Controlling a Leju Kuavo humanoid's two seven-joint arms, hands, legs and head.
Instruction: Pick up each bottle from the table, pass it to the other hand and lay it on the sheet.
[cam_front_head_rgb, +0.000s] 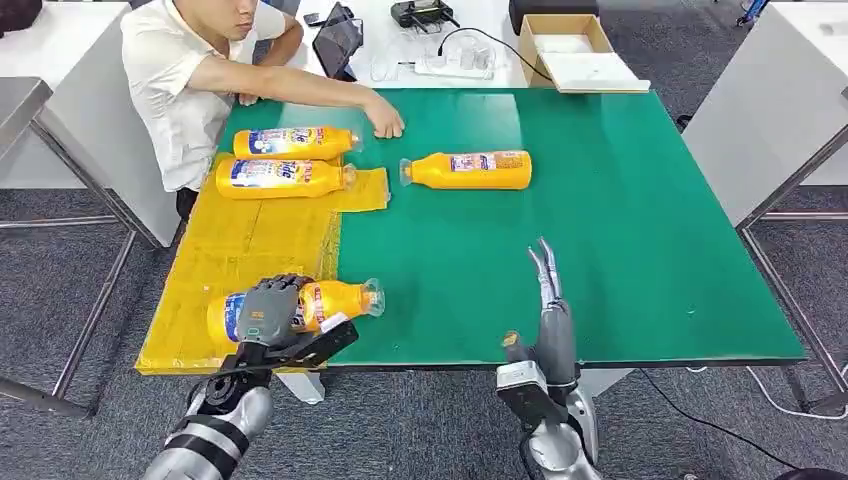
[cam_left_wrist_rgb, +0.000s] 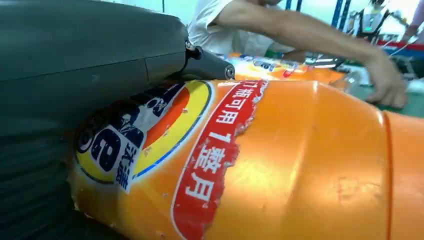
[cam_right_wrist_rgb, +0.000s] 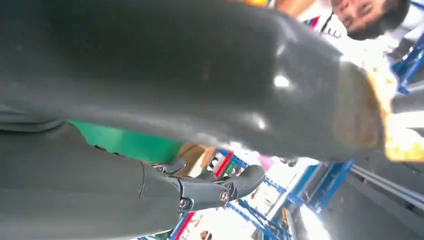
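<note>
An orange bottle (cam_front_head_rgb: 342, 298) (cam_left_wrist_rgb: 300, 160) lies on its side at the near end of the yellow sheet (cam_front_head_rgb: 230, 250), its clear cap pointing right over the green mat. My left hand (cam_front_head_rgb: 268, 308) (cam_left_wrist_rgb: 75, 60) grips it around the labelled middle. Two more orange bottles (cam_front_head_rgb: 295, 142) (cam_front_head_rgb: 280, 177) lie side by side on the sheet's far end. Another orange bottle (cam_front_head_rgb: 470, 170) lies on the green table (cam_front_head_rgb: 620, 220) to their right. My right hand (cam_front_head_rgb: 548, 300) (cam_right_wrist_rgb: 175, 75) is open above the table's near edge, its fingers stretched forward, holding nothing.
A person sits at the far left corner, with one hand (cam_front_head_rgb: 385, 122) resting on the mat beside the far bottles. An open cardboard box (cam_front_head_rgb: 565, 45), cables and a tablet lie on the white table behind. White tables flank both sides.
</note>
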